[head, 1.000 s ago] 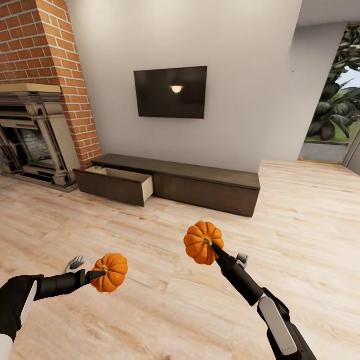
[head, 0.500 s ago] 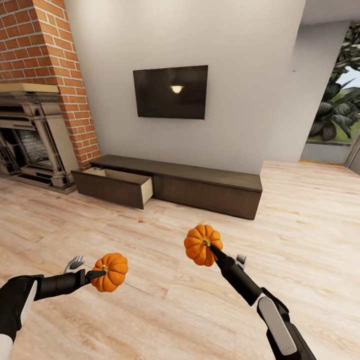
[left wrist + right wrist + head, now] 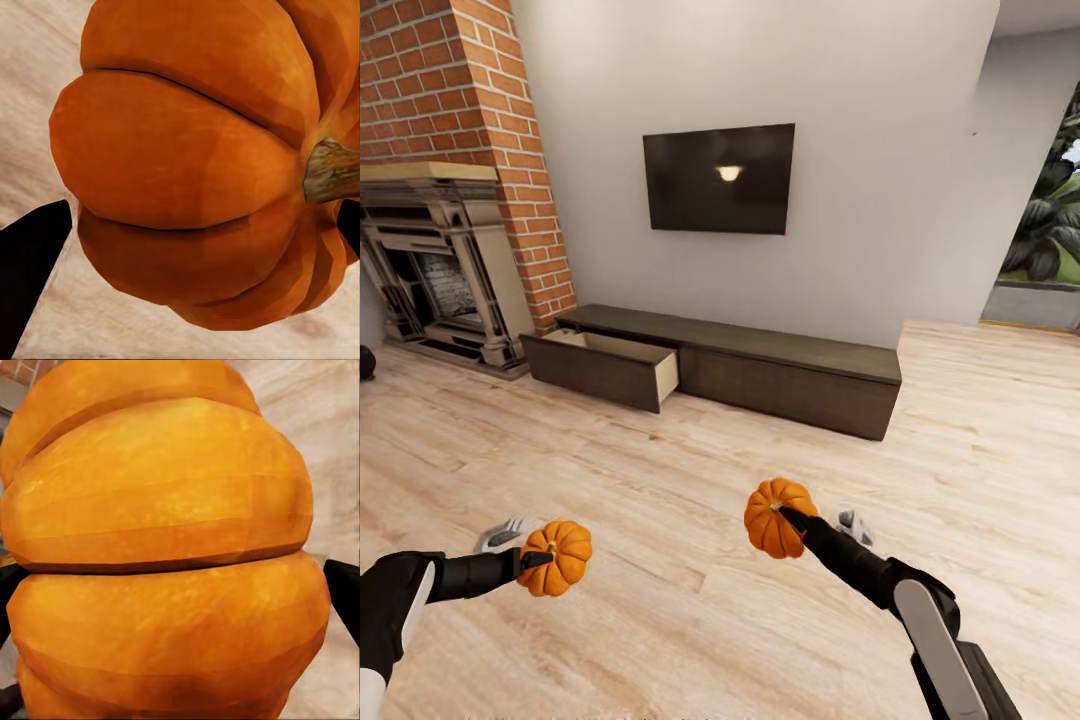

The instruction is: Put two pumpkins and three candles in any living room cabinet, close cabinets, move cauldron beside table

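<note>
Two orange ribbed pumpkins hang above the wood floor. My left gripper (image 3: 541,559) is shut on one pumpkin (image 3: 557,557) at its stem end; up close this pumpkin (image 3: 187,165) sits between black fingertips (image 3: 30,262). My right gripper (image 3: 792,519) is shut on the other pumpkin (image 3: 776,516), whose ribs (image 3: 165,555) show large between its fingers (image 3: 346,592). Ahead, against the wall, stands the long dark-brown cabinet (image 3: 780,370) with its left drawer (image 3: 610,362) pulled open, pale inside. The candles and the table are out of view. A black round shape (image 3: 364,362) is cut off at the left edge; whether it is the cauldron I cannot tell.
A brick chimney with a stone fireplace (image 3: 440,280) stands left of the cabinet. A dark TV (image 3: 720,180) hangs on the wall above it. Bare wood floor (image 3: 660,470) stretches between me and the cabinet. A window with plants (image 3: 1050,240) is at the far right.
The whole view has swung left, shifting the room rightward and bringing the black shape into view. Both held pumpkins sit lower in the picture, still gripped.
</note>
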`<state>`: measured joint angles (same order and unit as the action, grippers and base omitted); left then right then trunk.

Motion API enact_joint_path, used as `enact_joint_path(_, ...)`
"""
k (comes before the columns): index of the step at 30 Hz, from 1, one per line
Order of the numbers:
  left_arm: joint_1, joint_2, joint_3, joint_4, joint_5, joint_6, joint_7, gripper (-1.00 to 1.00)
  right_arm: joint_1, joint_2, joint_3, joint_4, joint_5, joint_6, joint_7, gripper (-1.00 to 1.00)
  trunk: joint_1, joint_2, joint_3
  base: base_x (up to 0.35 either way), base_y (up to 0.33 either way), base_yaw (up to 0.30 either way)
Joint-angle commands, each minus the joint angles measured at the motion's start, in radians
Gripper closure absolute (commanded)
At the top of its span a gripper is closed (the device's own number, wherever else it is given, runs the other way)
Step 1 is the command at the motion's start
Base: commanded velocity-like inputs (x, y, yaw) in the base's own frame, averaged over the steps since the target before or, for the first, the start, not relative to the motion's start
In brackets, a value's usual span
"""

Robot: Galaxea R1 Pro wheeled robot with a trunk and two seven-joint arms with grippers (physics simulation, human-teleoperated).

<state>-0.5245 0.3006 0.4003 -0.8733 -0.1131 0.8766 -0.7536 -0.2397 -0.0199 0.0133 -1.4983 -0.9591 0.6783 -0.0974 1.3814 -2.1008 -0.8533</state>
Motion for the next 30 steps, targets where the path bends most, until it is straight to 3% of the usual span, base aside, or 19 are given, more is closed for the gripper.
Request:
enact_joint_path(1, 0.0, -0.004, -0.002, 0.0, 0.013, 0.005, 0.043, 1.0, 0.029, -0.003, -0.001, -0.032, -0.009, 0.043, -0.064, 1.0, 0.0, 0.0, -0.001, 0.0, 0.0, 0.171)
enact_joint_path(2, 0.0, -0.018, -0.004, 0.0, 0.014, 0.005, 0.104, 1.0, 0.061, -0.004, -0.003, -0.059, -0.009, 0.096, -0.151, 1.0, 0.0, 0.0, -0.003, 0.0, 0.0, 0.171)
enact_joint_path(4, 0.0, -0.042, -0.005, -0.001, 0.014, 0.002, 0.186, 1.0, 0.084, -0.001, 0.0, -0.076, -0.009, 0.134, -0.268, 1.0, 0.0, 0.0, -0.005, 0.0, 0.0, 0.171)
enact_joint_path(8, 0.0, -0.069, -0.006, -0.005, 0.013, -0.002, 0.238, 1.0, 0.092, 0.007, 0.004, -0.083, -0.013, 0.153, -0.409, 1.0, 0.0, 0.0, -0.011, 0.0, 0.0, 0.171)
enact_joint_path(15, 0.0, -0.076, -0.007, -0.027, 0.012, -0.001, 0.247, 1.0, 0.094, 0.012, 0.01, -0.085, -0.015, 0.16, -0.448, 1.0, 0.0, 0.0, -0.021, 0.0, 0.0, 0.176)
enact_joint_path(19, 0.0, -0.076, -0.008, -0.028, 0.012, -0.002, 0.248, 1.0, 0.094, 0.002, 0.098, -0.085, -0.003, 0.157, -0.453, 1.0, 0.0, 0.0, -0.026, 0.054, 0.0, 0.204)
enact_joint_path(21, 0.0, -0.076, -0.008, -0.027, 0.01, -0.002, 0.25, 1.0, 0.094, 0.0, 0.14, -0.085, 0.041, 0.155, -0.456, 1.0, 0.0, 0.0, -0.029, 0.213, 0.0, 0.21)
enact_joint_path(22, 0.0, -0.076, -0.008, -0.027, 0.008, -0.002, 0.251, 1.0, 0.094, 0.005, 0.16, -0.085, 0.101, 0.155, -0.457, 1.0, 0.0, 0.0, -0.03, 0.283, 0.0, 0.189)
enact_joint_path(25, 0.0, -0.076, -0.007, -0.027, 0.006, -0.001, 0.252, 1.0, 0.094, 0.012, 0.177, -0.083, 0.23, 0.154, -0.457, 1.0, 0.0, 0.0, -0.031, 0.29, 0.0, 0.084)
enact_joint_path(30, 0.0, -0.077, -0.023, -0.027, 0.006, -0.002, 0.252, 1.0, 0.094, 0.013, 0.182, -0.083, 0.273, 0.154, -0.457, 1.0, 0.0, 0.0, -0.032, 0.085, 0.0, 0.052)
